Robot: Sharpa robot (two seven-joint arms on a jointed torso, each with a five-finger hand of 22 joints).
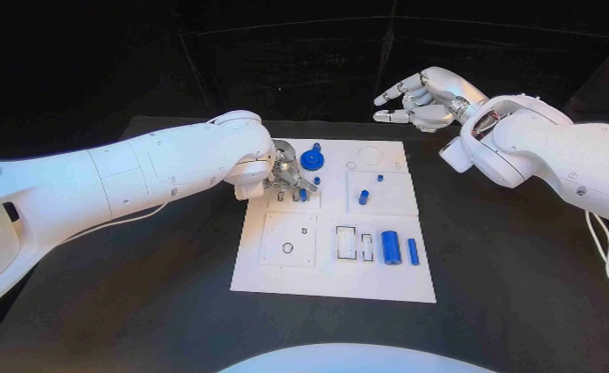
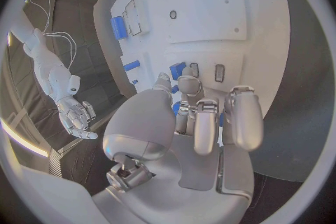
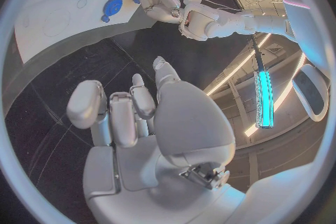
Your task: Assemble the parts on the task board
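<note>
- Left hand [image 1: 287, 172] down at board [image 1: 333, 281], upper-left zone, beside gear [image 1: 312, 160].
- Fingers [image 2: 203, 123] curled down around small blue part [image 2: 178, 70] at slots; firm hold or mere touch: cannot tell.
- Right hand [image 1: 425, 100] raised off board beyond far right corner, fingers loosely apart, holding nothing.
- Cylinder [image 1: 391, 247] and thin rod [image 1: 414, 252] lying loose lower right, beside rectangular recess [image 1: 347, 243]; not yet seated.
- Two short pegs [image 1: 363, 198] mid-board, right of left hand.
- Judged step: seating small part into slot row under left hand.
- Advice: keep part upright over slot, press straight down, avoid sideways drag against gear just beside.
- Advice: ease fingertips off only once part sits flush; tilt likely to jam it.
- Right hand well apart from work; free to steady board edge if sliding begins.
- Risk: fingers hide slot in head view; alignment best checked in left wrist view.
</note>
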